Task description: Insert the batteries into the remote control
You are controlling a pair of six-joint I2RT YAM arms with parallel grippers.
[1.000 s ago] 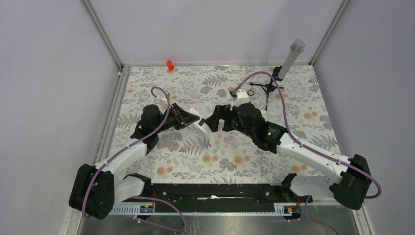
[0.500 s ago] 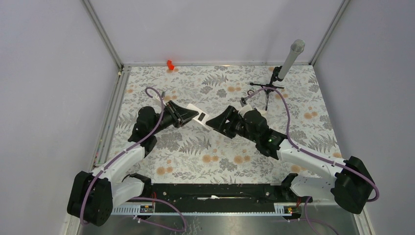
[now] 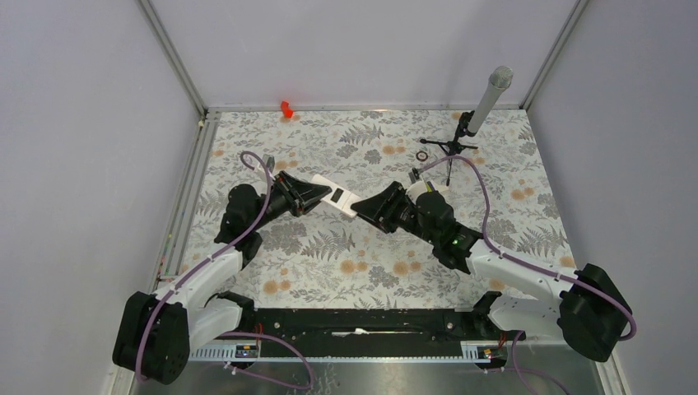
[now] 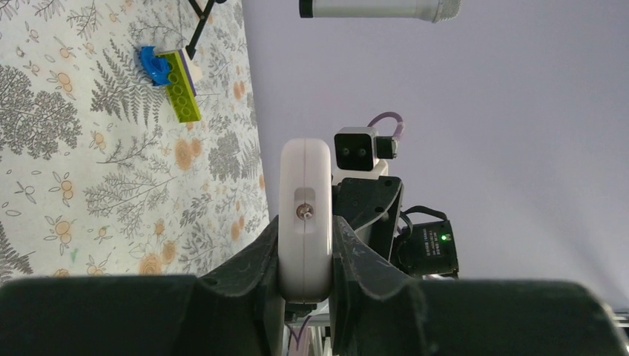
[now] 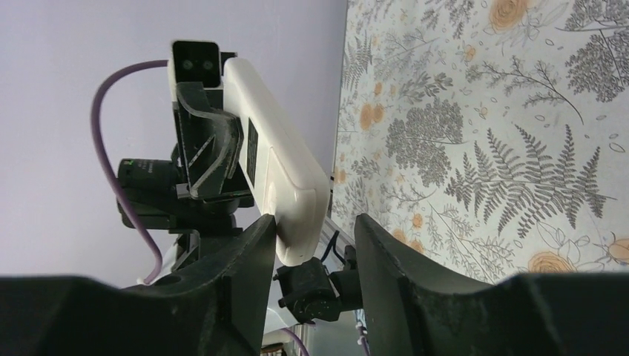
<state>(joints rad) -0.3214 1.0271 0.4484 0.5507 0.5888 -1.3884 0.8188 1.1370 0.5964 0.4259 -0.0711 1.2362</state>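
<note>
The remote control (image 3: 336, 198) is a flat white handset held off the table between the two arms. My left gripper (image 3: 317, 194) is shut on one end of it; the left wrist view shows the remote (image 4: 305, 215) edge-on, pinched between both fingers of the left gripper (image 4: 305, 256). My right gripper (image 3: 368, 206) straddles the remote's other end. In the right wrist view the remote (image 5: 278, 167) rests against the left finger, with a gap to the other finger of the right gripper (image 5: 315, 237), so the jaws are open. The batteries are out of view.
A yellow-green and dark block with a blue disc (image 4: 174, 78) lies on the fern-patterned table. A microphone on a small tripod (image 3: 486, 103) stands at the back right, with a dark ring (image 3: 422, 155) near it. A small red object (image 3: 286, 108) sits at the back edge.
The right gripper has moved in over the free end of the remote and its jaws have narrowed. The left gripper has kept its hold and lifted the remote slightly.
</note>
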